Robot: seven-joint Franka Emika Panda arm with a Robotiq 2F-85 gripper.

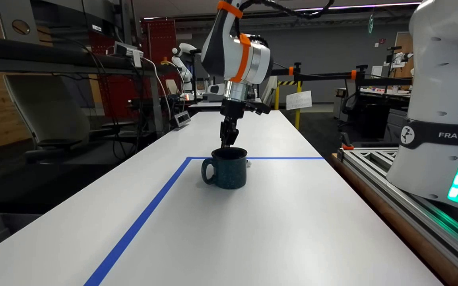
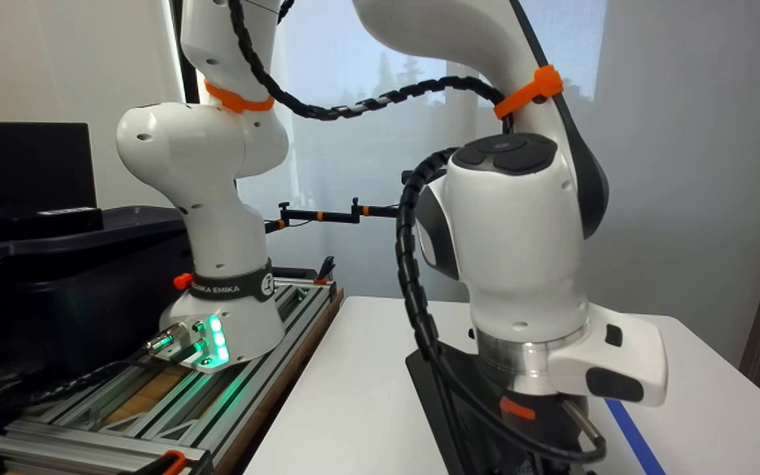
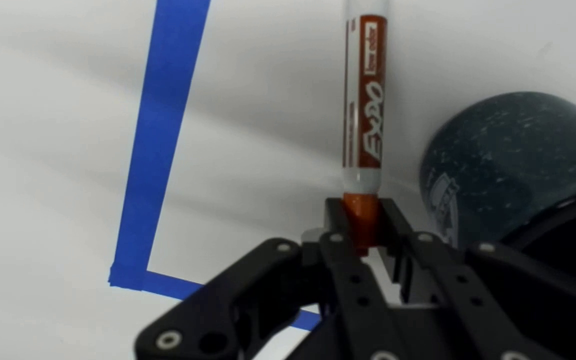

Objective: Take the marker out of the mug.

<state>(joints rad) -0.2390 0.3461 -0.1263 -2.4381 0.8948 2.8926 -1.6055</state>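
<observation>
The dark teal mug [image 1: 230, 171] stands upright on the white table, its handle to the left in an exterior view. The mug [image 3: 518, 160] also shows at the right of the wrist view, its dark opening partly covered by the gripper. The marker [image 3: 365, 100], white with an orange-brown label and orange end, is outside the mug, beside it. My gripper [image 3: 361, 222] is shut on the marker's orange end. In an exterior view the gripper [image 1: 226, 145] points down just behind the mug, and the marker is mostly hidden there. I cannot tell whether the marker touches the table.
Blue tape [image 1: 149, 210] marks a corner on the white table [image 1: 292, 222]. The robot base [image 1: 443, 159] stands on a metal frame along the table's edge. A small grey device [image 1: 182, 118] sits at the table's far left edge. Chairs and shelving stand beyond.
</observation>
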